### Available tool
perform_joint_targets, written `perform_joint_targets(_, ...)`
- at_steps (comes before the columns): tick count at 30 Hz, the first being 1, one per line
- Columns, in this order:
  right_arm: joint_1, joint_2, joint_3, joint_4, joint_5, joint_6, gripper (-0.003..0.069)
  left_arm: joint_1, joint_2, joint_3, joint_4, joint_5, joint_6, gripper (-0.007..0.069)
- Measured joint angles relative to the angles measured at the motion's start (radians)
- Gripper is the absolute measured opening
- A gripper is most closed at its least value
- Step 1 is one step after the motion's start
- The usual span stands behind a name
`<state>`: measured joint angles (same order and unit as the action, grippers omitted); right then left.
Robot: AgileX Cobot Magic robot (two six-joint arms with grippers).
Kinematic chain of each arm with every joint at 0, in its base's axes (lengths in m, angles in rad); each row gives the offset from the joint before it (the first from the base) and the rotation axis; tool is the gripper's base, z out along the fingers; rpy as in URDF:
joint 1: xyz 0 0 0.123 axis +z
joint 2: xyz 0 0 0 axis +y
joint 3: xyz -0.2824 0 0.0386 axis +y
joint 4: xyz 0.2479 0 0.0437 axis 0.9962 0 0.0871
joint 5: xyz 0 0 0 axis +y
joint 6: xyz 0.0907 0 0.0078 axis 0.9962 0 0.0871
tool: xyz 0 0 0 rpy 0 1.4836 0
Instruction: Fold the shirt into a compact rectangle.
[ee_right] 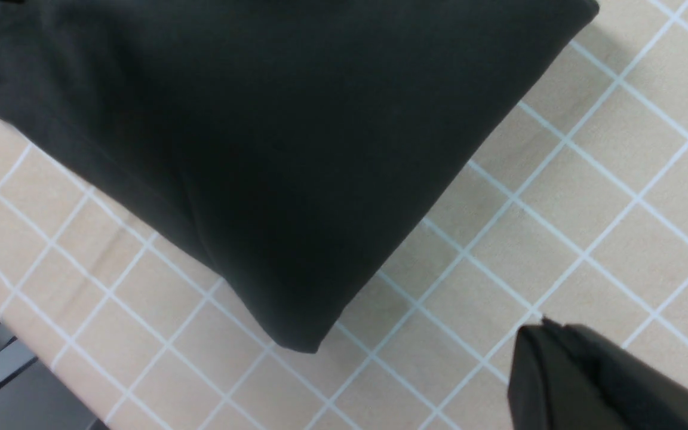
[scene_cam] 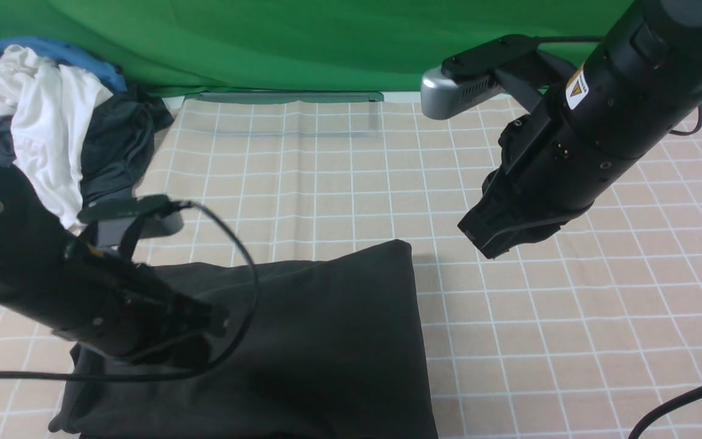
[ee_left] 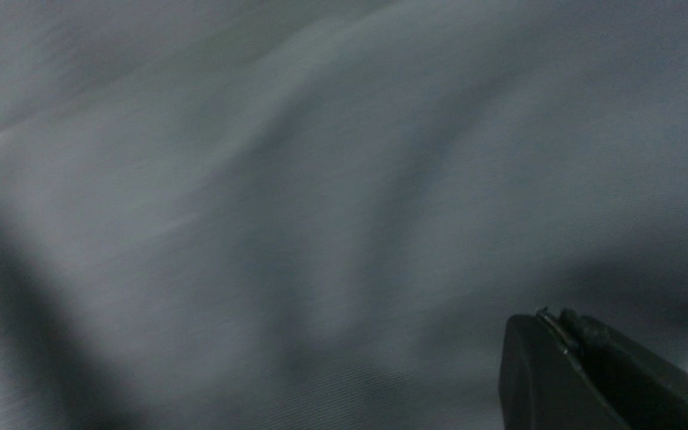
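The black shirt [scene_cam: 326,341] lies folded into a thick rectangle on the checked tablecloth [scene_cam: 570,317], near the front edge. My left gripper [scene_cam: 217,320] hovers low over the shirt's left part. In the left wrist view its jaws [ee_left: 550,319] are pressed together with nothing between them, and blurred dark shirt fabric [ee_left: 296,197] fills the picture. My right gripper [scene_cam: 485,244] hangs raised to the right of the shirt's far right corner. Seen from the right wrist, it [ee_right: 544,325] is shut and empty above bare cloth, with the shirt [ee_right: 260,149] beside it.
A pile of clothes sits at the back left: a white garment [scene_cam: 40,116], a dark shiny garment [scene_cam: 113,152] and something blue [scene_cam: 52,49]. A green backdrop [scene_cam: 326,42] closes the far side. The table's front edge [ee_right: 27,358] shows in the right wrist view.
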<state>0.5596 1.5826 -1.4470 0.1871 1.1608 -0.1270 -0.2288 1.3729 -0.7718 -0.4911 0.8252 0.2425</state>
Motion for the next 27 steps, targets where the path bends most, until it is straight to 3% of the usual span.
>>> perform_joint_targets(3,0.000,0.000,0.000,0.000,-0.001,-0.001,0.0037,-0.045,0.034,0.000,-0.066,-0.015,0.053,0.0017)
perform_joint_targets(12,0.000,0.000,0.000,0.001,-0.003,-0.002,0.0037,-0.259,0.269,0.000,-0.071,-0.064,0.027,0.0018)
perform_joint_targets(20,-0.001,0.000,0.000,-0.002,-0.001,-0.002,0.0037,-0.293,0.236,-0.006,-0.071,-0.054,0.023,0.0018)
perform_joint_targets(22,-0.001,0.000,0.000,-0.003,-0.001,-0.002,0.0037,-0.295,0.177,-0.006,-0.037,-0.052,-0.005,0.0018)
perform_joint_targets(27,-0.001,0.001,0.000,0.000,-0.031,0.002,0.0037,-0.269,0.006,-0.006,0.227,-0.043,-0.232,0.0018)
